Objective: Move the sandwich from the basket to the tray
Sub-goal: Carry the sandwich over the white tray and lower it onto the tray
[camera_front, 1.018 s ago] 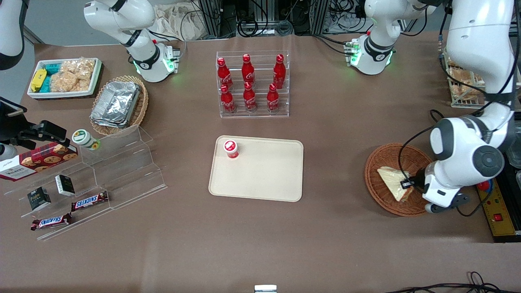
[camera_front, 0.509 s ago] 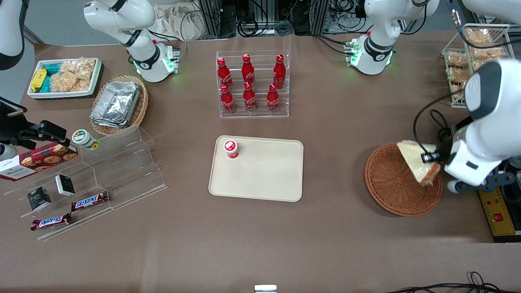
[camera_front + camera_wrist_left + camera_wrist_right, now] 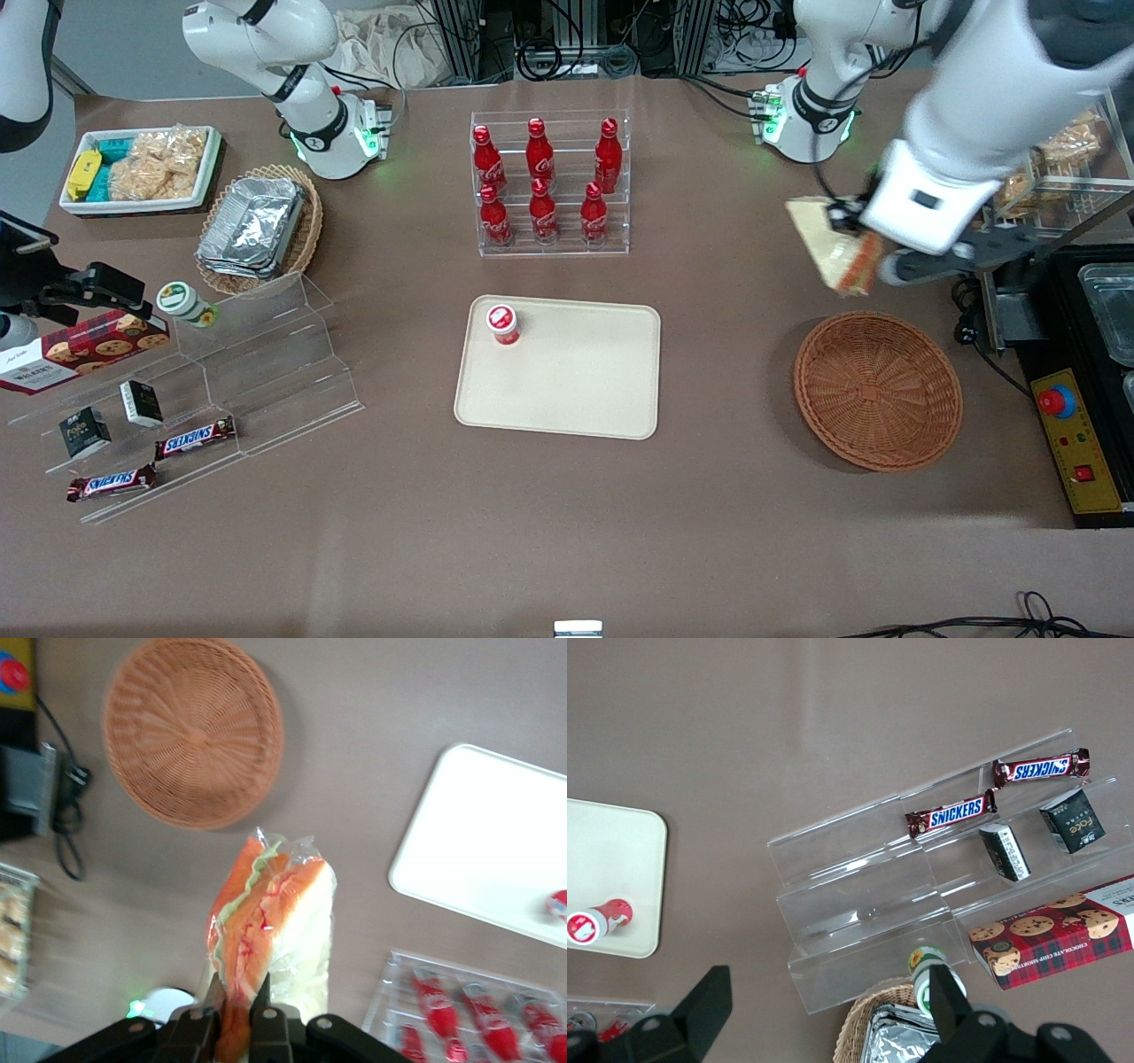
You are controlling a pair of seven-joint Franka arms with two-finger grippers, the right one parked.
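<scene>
My left gripper (image 3: 846, 229) is shut on the sandwich (image 3: 833, 246), a wrapped wedge of white bread with an orange-red filling edge, and holds it high in the air, farther from the front camera than the basket (image 3: 877, 390). The round reddish-brown wicker basket is empty. In the left wrist view the fingers (image 3: 264, 1010) pinch the sandwich (image 3: 275, 926) at its filling edge, with the basket (image 3: 190, 731) and the tray (image 3: 483, 846) below. The cream-beige tray (image 3: 576, 390) lies mid-table, toward the parked arm from the basket.
A small red-capped bottle (image 3: 502, 324) stands on the tray's corner. A clear rack of red cola bottles (image 3: 549, 186) stands farther from the front camera than the tray. A wire rack of bagged snacks (image 3: 1045, 168) and a control box (image 3: 1076, 443) sit at the working arm's end.
My gripper has lifted the sandwich out of the basket and carried it up and away from the front camera, slightly toward the tray. The basket is now empty.
</scene>
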